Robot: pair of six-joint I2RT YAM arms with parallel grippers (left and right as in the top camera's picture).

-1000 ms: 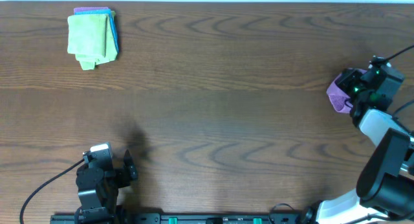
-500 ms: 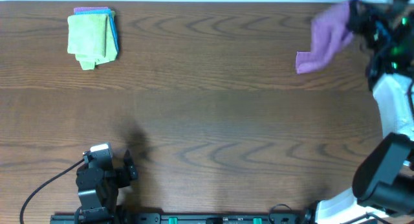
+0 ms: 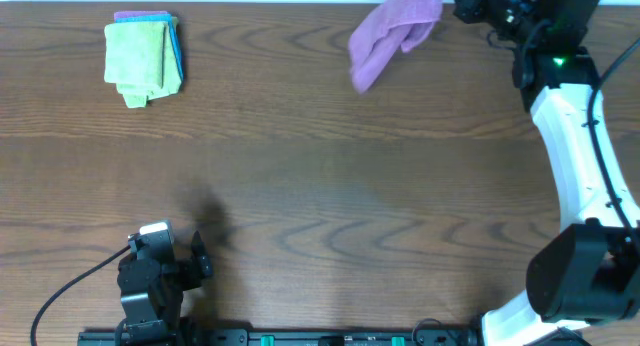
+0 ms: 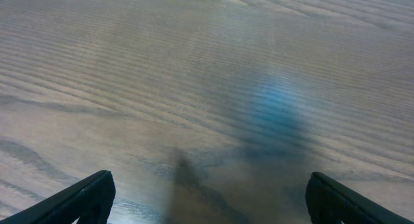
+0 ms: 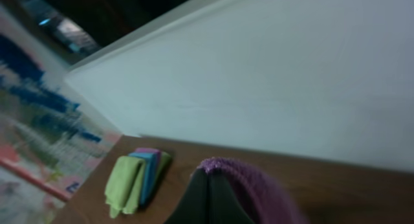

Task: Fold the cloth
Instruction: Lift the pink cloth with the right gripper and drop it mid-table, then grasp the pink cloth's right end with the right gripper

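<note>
A purple cloth [image 3: 392, 32] hangs in the air near the far edge of the table, held up by my right gripper [image 3: 458, 0], which is shut on one end of it. In the right wrist view the closed fingers [image 5: 208, 185] pinch the purple cloth [image 5: 259, 185], which drapes over them. My left gripper [image 3: 185, 256] rests at the near left edge of the table; in the left wrist view its fingers [image 4: 207, 198] are wide apart and empty over bare wood.
A stack of folded cloths, green on top of blue and purple [image 3: 145, 56], lies at the far left corner; it also shows in the right wrist view [image 5: 132, 179]. A white wall runs behind the table's far edge.
My right arm has swung the purple cloth up off the right side of the table and leftward along the far edge. The left arm has not moved.
</note>
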